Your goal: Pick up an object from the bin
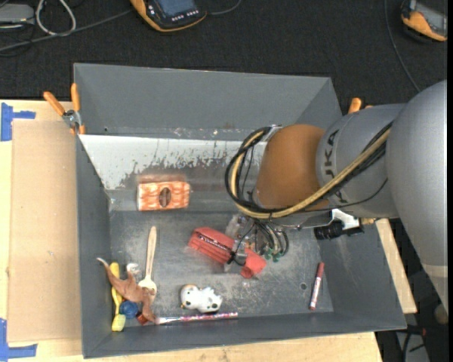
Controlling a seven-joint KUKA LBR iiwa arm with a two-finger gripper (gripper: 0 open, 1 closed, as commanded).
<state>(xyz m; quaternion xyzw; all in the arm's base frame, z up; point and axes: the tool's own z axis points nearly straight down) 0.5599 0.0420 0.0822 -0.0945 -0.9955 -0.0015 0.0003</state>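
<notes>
Camera view is giving me the grey bin (211,96) from above. The arm (408,164) is hanging over it from the three o'clock side, with its orange wrist cover (287,164) and looped cables (238,176) sitting above the middle of the floor.

The pincer (244,253) is sitting low, just under that cover at about its seven o'clock and near the bin's centre. I am seeing it right at the three o'clock end of a red oblong toy (210,243), which is lying tilted on the floor. A small red block (254,265) is lying just beside the pincer at five o'clock. I am not able to tell whether the pincer is wide or narrow, or whether it is gripping anything, because the wrist and cables are crowding it.

The rest is lying well apart:
- An orange patterned block (164,195) is resting at ten o'clock against the sloped back wall.
- A pale wooden spoon (150,259) is lying at nine o'clock.
- A brown dinosaur figure (128,283) is lying over yellow and blue bits (117,311) in the eight o'clock corner.
- A white and black animal figure (200,299) is lying at seven o'clock.
- A red marker (315,285) is lying at four o'clock.
</notes>
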